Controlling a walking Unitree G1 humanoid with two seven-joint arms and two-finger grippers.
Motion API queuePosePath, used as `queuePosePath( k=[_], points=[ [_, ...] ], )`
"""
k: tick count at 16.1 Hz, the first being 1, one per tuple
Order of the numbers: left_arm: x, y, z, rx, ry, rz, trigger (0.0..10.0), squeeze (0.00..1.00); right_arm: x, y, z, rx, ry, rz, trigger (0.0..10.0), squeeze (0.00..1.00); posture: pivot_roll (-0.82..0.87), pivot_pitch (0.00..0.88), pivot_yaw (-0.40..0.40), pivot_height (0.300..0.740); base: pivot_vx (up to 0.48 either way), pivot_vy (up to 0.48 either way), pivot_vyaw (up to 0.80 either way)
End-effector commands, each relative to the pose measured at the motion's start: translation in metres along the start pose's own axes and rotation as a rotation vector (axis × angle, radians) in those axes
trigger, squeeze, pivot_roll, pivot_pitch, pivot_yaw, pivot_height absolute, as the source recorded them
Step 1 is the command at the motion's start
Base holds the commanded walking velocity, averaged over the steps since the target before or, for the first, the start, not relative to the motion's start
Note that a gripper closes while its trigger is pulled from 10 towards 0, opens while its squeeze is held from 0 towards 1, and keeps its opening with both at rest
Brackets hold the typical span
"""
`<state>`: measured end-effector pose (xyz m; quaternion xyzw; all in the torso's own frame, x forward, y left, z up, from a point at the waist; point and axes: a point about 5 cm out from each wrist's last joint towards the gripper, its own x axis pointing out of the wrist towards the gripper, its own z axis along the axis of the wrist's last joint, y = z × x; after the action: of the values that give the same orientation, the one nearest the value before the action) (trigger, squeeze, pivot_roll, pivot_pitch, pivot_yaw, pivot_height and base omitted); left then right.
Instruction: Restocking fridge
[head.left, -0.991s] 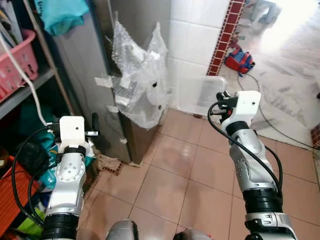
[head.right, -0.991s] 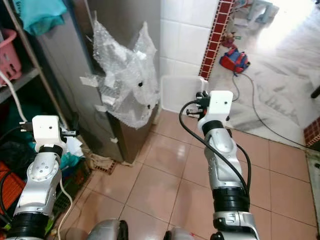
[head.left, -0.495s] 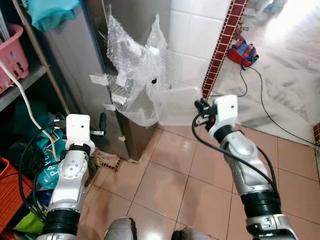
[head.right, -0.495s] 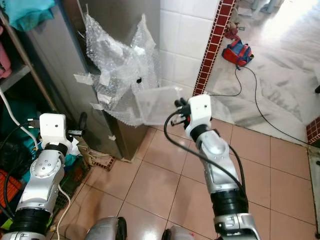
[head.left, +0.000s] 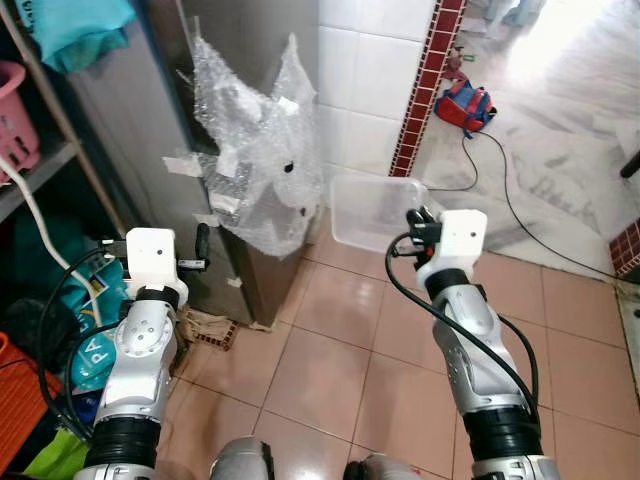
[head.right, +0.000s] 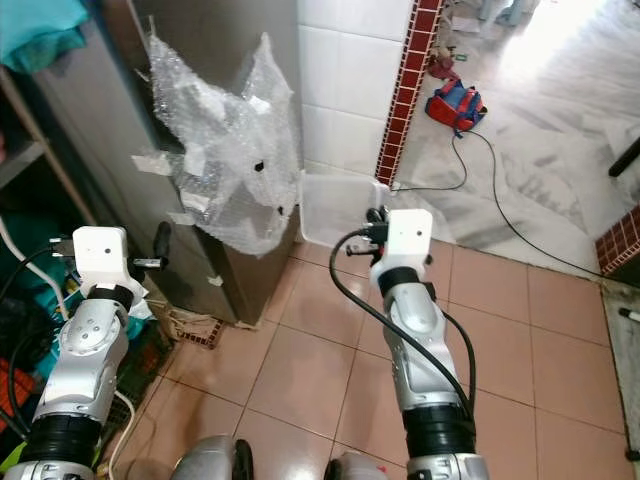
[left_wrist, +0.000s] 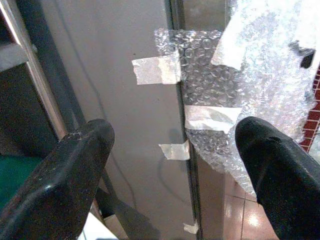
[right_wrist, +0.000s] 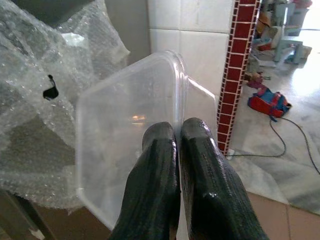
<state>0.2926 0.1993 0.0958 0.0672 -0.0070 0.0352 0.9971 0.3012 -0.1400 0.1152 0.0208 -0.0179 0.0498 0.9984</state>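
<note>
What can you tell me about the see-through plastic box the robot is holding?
The plastic box is a clear, shallow container with rounded corners and a raised rim, and it looks empty. The right gripper holds it in the air, its two black fingers pinched shut on one wall at the rim. The box hangs tipped on its side above the tiled floor, beside the bubble wrap taped to the grey fridge. Whether it touches the wrap is unclear.

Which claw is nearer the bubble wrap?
Left. The left claw is open, facing the bubble wrap taped to the fridge. The right claw sits out over the floor, holding the tub.
</note>
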Motion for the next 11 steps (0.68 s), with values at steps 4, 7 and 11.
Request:
queuePosePath(
  k=[4, 7, 11],
  points=[
    [0.0026, -0.0024, 0.0008, -0.002, -0.008, -0.003, 10.0, 0.0, 0.0009, -0.0055, 0.0088, -0.012, -0.033, -0.001, 10.0, 0.0, 0.04, 0.044, 0.002, 0.74, 0.343, 0.07, -0.1],
    [-0.0012, -0.0078, -0.0021, -0.008, -0.003, -0.014, 10.0, 0.0, 0.0047, -0.0057, 0.0108, -0.017, -0.042, -0.013, 10.0, 0.0, 0.05, 0.038, 0.006, 0.74, 0.359, 0.0, 0.0],
    [-0.0004, -0.0091, -0.002, -0.019, -0.001, -0.016, 10.0, 0.0, 0.0053, -0.0046, 0.0109, -0.014, -0.044, -0.017, 10.0, 0.0, 0.05, 0.036, 0.008, 0.74, 0.344, 0.088, 0.0]
  ],
)
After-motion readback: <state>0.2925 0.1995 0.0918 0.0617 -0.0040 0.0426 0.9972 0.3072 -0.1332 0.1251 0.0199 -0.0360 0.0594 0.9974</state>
